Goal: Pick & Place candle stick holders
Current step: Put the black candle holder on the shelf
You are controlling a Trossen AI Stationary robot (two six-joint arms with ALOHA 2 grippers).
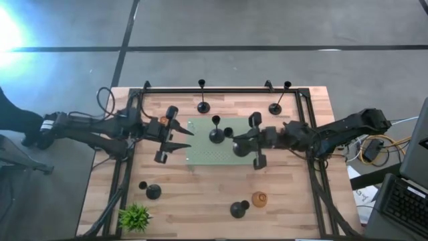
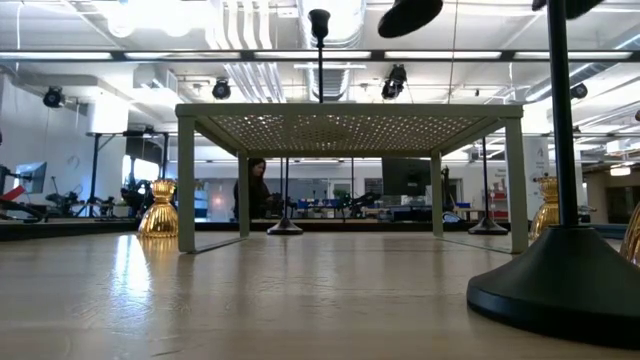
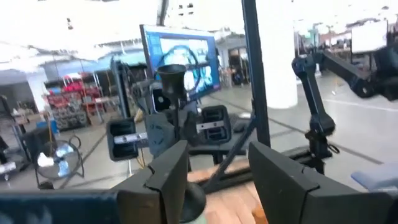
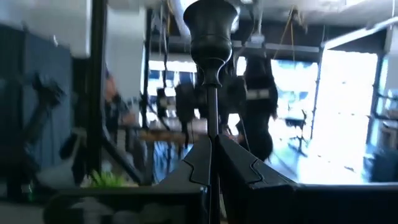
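A pale green perforated mat (image 1: 200, 152) stands raised on legs (image 2: 350, 130) at the table's middle. One black candle stick holder (image 1: 217, 134) stands on it by its domed base. My right gripper (image 1: 235, 142) reaches in from the right over the mat and is shut on a second black holder (image 1: 241, 148). My left gripper (image 1: 179, 137) hovers open beside the mat's left edge with nothing between its fingers. Its wrist view shows a black holder's cup (image 3: 173, 73) ahead of it. My right gripper pinches the holder's thin stem (image 4: 211, 127) between its two fingers, below the cup (image 4: 211, 28). The fingers come from the table's right, nearly level, and lie across the stem. The holder is lifted clear, its domed base (image 2: 410, 12) tilted in the air above the mat.
Two tall black holders (image 1: 202, 106) (image 1: 275, 107) stand at the far edge. Another black one (image 1: 154, 192) is near left, one more (image 1: 239, 209) beside an amber glass holder (image 1: 259, 199) near the front. A green plant (image 1: 136, 217) sits at the near left corner.
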